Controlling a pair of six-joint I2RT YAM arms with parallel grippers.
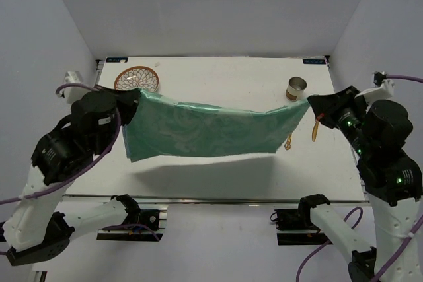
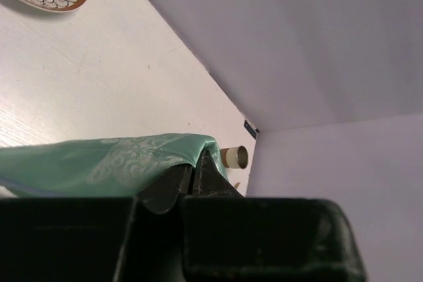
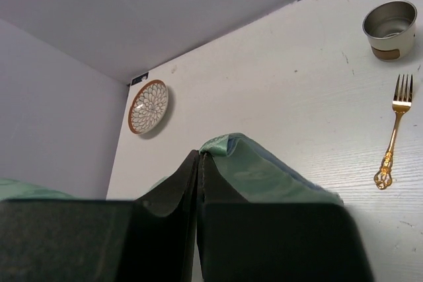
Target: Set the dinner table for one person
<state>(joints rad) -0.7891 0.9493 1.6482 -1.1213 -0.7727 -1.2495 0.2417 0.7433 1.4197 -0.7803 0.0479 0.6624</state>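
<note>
The left gripper (image 1: pixel 134 102) and right gripper (image 1: pixel 310 103) are each clamping one end of the green cloth (image 1: pixel 205 130), stretching it crosswise above the table (image 1: pixel 218 74).

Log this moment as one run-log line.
left end effector: shut on cloth corner | right end effector: shut on opposite corner | cloth: stretched above dinner table | plate, cup, fork: on table

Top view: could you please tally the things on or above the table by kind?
Cloth: 1
Plate: 1
Cup: 1
Gold cutlery pieces: 2
Total: 5
</note>
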